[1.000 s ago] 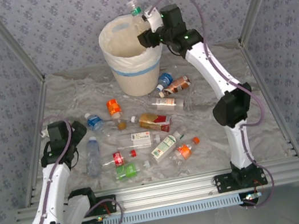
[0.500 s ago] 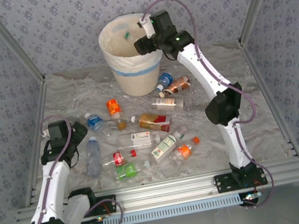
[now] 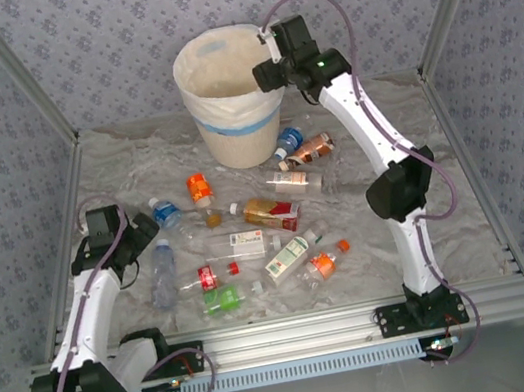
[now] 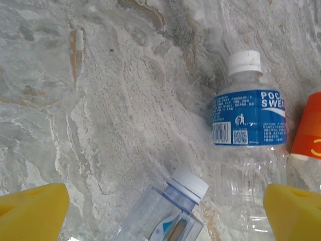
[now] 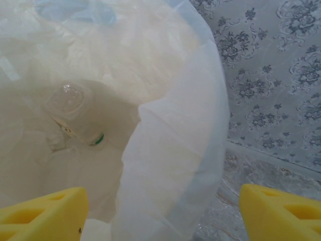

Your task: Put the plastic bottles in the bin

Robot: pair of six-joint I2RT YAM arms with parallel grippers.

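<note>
Right gripper [image 3: 263, 62] open over the bin [image 3: 239, 137], left gripper [image 3: 143, 235] open above the bottles on the table [image 3: 116, 171].

The right wrist view looks past the white liner [image 5: 170, 150] to a clear bottle [image 5: 75, 113] lying at the bottom of the bin, with the yellow pads [image 5: 42, 213] wide apart and nothing between them. The left wrist view shows a blue-labelled bottle [image 4: 249, 118], a white-capped clear bottle [image 4: 175, 201] and the edge of an orange label [image 4: 307, 133], with its pads spread and gripping nothing. From above, about a dozen bottles lie scattered mid-table. Two lie just beside the bin's base. Bare marbled surface runs along both side walls.
</note>
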